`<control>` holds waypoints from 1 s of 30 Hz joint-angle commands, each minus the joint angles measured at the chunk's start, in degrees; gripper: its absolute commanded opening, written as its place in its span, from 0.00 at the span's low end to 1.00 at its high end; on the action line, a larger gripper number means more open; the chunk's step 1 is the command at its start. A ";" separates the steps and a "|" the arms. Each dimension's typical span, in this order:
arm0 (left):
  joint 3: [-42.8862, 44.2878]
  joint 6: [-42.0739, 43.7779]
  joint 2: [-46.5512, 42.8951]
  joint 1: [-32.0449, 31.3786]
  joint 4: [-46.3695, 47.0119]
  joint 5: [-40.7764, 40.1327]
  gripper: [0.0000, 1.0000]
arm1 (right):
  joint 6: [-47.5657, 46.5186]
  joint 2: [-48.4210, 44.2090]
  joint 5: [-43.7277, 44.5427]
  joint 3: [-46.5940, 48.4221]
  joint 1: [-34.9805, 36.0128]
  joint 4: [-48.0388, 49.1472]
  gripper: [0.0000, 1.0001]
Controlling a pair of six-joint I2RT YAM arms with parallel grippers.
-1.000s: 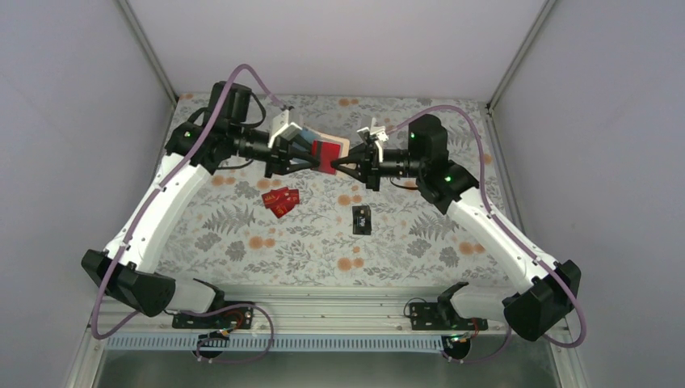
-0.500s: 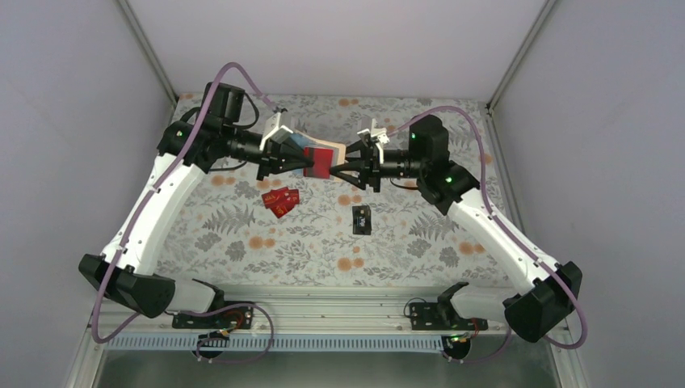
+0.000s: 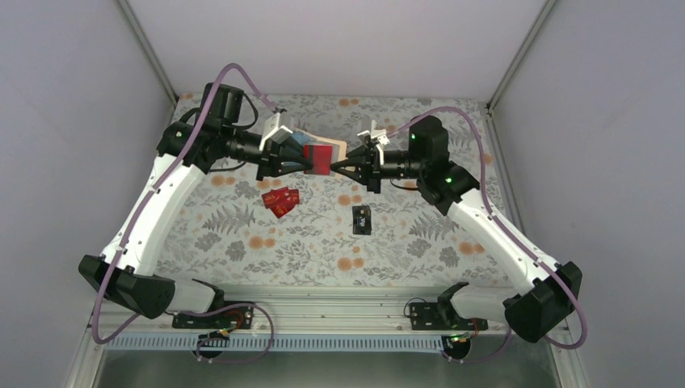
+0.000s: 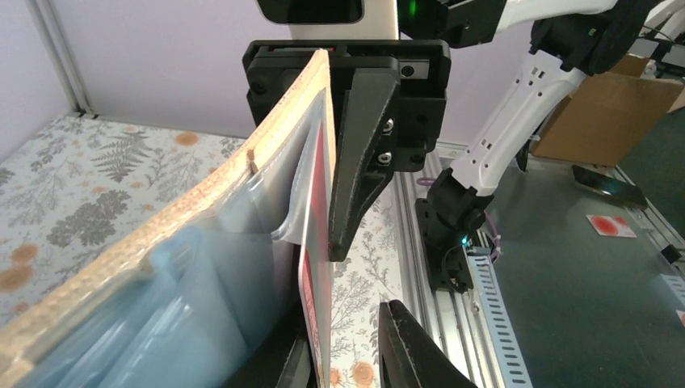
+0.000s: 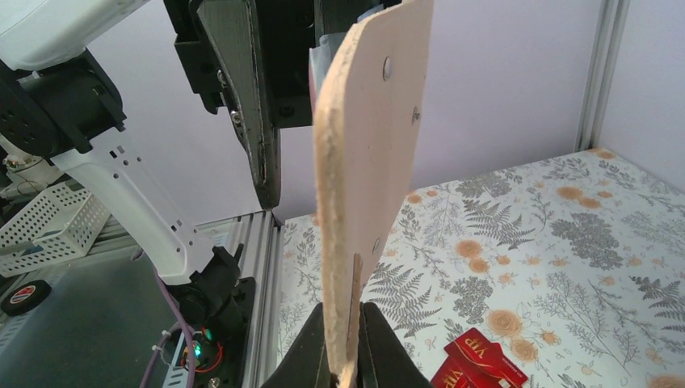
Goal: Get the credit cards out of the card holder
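Leftward a little since a second ago: left gripper [image 3: 305, 164] slightly open around a thin red card [image 3: 322, 159] poking from the tan folding card holder [image 5: 363, 162].
Right gripper [image 3: 338, 166] pinches the holder's edge, both held above the table. The red card is still in the pocket; next the left gripper closes on it.

Tan outside, pale blue-grey inside: small folding card holder [image 4: 194, 267]. Red: thin card [image 4: 319, 267] in it, loose thin cards [image 3: 280, 200] with pale lettering. Black, white mark: 1 thin rectangular card [image 3: 362, 219]. Grey ferns, orange blossoms: pale tablecloth [image 3: 452, 242].
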 commanded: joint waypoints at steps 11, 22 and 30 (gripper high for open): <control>0.14 1.96 -1.43 1.33 -1.10 0.56 0.08 | -1.05 -2.19 -0.52 -0.51 -1.24 -0.11 0.04; 0.64 3.38 -1.80 2.23 -2.71 1.08 0.02 | -1.21 -2.38 0.10 -0.64 -1.96 -0.69 0.04; 0.39 5.19 -2.30 5.37 -4.42 -3.00 0.02 | -1.36 -3.32 0.98 -2.07 -5.07 -2.19 0.04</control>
